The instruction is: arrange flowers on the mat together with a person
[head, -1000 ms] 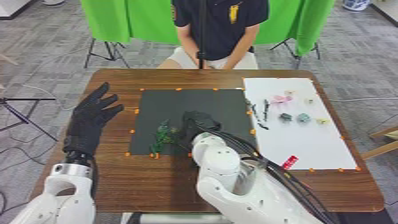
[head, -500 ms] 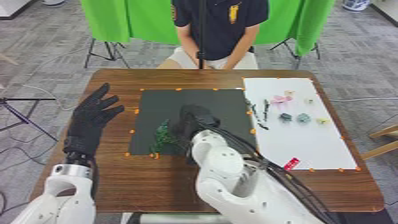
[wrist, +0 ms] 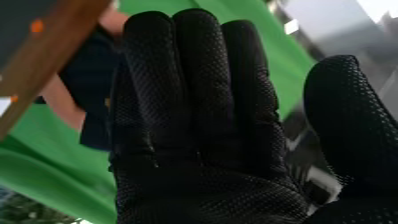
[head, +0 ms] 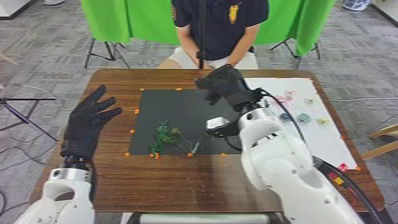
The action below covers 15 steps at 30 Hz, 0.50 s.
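R robot hand (head: 226, 86) open nr blk mat (head: 169, 107), L robot hand (head: 85, 122) open too

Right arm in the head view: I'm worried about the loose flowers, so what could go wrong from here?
The black cable along the right arm passes over the white mat, near the blue-green flowers, and might drag them. If the right hand swings back low, it could disturb the green sprigs on the black mat.
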Each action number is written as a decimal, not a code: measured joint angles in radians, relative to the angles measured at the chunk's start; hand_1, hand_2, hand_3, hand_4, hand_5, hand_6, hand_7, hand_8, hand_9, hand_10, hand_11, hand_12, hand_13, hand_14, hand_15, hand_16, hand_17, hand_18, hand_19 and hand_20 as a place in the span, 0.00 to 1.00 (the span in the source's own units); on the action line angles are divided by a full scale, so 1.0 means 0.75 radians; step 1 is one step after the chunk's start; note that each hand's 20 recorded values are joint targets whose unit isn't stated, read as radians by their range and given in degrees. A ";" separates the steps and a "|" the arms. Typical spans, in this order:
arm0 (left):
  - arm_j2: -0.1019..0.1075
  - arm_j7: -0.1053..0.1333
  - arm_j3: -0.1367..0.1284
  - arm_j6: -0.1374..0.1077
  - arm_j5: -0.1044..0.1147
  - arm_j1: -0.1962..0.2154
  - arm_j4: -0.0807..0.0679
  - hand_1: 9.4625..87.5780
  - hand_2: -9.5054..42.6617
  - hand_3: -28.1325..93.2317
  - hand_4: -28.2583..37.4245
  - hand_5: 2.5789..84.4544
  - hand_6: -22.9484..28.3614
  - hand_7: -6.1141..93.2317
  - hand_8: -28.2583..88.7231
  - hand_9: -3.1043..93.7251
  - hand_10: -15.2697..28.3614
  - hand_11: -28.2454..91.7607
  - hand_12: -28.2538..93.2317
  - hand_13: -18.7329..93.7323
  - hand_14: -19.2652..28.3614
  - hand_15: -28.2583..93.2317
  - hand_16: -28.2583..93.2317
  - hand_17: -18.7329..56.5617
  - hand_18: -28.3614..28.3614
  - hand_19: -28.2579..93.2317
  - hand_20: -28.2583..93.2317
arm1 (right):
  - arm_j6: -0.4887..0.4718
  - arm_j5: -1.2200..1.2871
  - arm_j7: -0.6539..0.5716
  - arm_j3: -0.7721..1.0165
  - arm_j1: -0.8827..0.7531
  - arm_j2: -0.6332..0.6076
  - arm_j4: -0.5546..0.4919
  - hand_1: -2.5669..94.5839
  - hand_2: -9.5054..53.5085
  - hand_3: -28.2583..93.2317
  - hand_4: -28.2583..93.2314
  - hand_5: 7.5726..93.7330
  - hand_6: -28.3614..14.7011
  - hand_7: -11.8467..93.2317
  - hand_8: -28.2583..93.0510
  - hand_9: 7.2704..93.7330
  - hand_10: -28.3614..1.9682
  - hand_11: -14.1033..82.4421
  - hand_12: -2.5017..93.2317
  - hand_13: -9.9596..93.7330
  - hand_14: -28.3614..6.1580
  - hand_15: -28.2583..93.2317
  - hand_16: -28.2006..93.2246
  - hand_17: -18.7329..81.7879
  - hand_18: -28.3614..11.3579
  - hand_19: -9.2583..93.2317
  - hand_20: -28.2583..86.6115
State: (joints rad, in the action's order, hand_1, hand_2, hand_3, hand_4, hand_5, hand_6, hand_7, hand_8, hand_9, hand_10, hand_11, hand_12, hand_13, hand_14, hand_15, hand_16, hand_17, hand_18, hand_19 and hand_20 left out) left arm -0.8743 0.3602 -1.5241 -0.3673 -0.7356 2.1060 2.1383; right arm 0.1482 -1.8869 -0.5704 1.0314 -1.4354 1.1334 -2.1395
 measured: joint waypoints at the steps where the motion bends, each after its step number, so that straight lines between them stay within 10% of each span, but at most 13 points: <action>1: 0.000 0.006 -0.002 -0.002 0.002 0.005 0.000 0.17 0.33 0.88 0.00 0.38 0.54 0.19 0.15 0.38 0.74 0.44 0.29 0.41 0.93 0.64 0.16 0.14 0.90 0.62 0.36 | -0.005 0.057 0.029 0.068 -0.040 -0.013 -0.022 0.23 0.24 0.83 0.03 0.66 0.62 0.27 0.13 0.67 0.38 0.38 0.18 0.59 0.28 0.64 0.32 0.23 0.15 0.63 0.36; 7: 0.020 0.093 0.009 -0.033 0.035 0.036 0.001 0.16 0.33 0.88 0.00 0.38 0.53 0.19 0.15 0.38 0.74 0.44 0.29 0.42 0.93 0.64 0.16 0.14 0.90 0.62 0.36 | -0.131 0.486 0.278 0.479 -0.282 -0.018 -0.047 0.20 0.25 0.84 0.02 0.56 0.64 0.27 0.13 0.56 0.41 0.32 0.17 0.51 0.27 0.58 0.32 0.19 0.14 0.57 0.37; 15: 0.018 0.087 0.010 -0.031 0.035 0.041 -0.001 0.16 0.32 0.88 0.00 0.37 0.50 0.18 0.15 0.39 0.73 0.43 0.29 0.41 0.94 0.64 0.16 0.14 0.90 0.62 0.37 | -0.316 0.963 0.515 0.702 -0.501 0.024 0.029 0.20 0.25 0.86 0.01 0.50 0.68 0.26 0.13 0.50 0.42 0.29 0.17 0.47 0.27 0.53 0.34 0.18 0.16 0.52 0.38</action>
State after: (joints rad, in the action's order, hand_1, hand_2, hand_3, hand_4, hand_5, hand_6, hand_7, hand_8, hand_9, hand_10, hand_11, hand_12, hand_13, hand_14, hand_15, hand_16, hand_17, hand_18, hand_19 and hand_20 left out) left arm -0.8608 0.4254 -1.5170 -0.3908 -0.7092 2.1363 2.1378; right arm -0.0888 -1.1647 -0.1844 1.5582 -1.8114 1.1512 -2.1175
